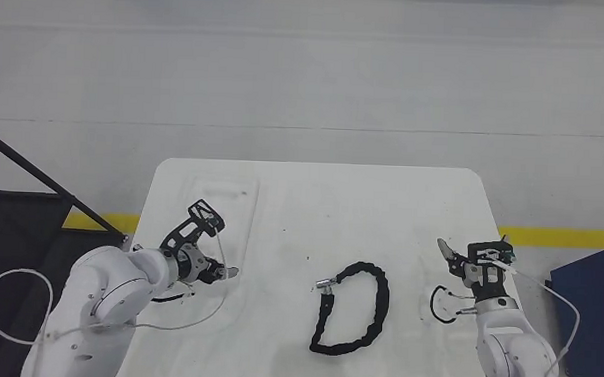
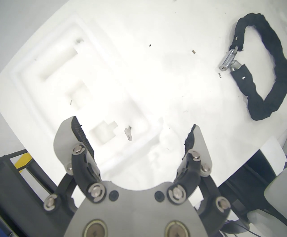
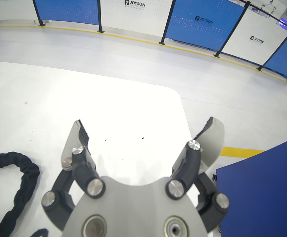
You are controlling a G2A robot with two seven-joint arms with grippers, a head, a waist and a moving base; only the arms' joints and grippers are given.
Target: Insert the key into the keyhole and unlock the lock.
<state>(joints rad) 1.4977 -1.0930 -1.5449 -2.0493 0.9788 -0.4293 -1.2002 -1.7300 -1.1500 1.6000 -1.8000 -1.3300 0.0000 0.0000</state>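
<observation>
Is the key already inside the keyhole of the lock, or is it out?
Out. The lock cylinder has nothing in its end; what looks like the key lies apart on the foam tray.

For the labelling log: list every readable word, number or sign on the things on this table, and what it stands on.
Chain lock: none on its black sleeve.
Metal lock cylinder: no mark readable.
Foam tray: none.
Small key-like piece in the tray: too small to tell.
Table: dark specks only, no print.

The left claw [image 2: 134, 123] and the right claw [image 3: 143, 121] both hover with their fingers spread wide apart.
</observation>
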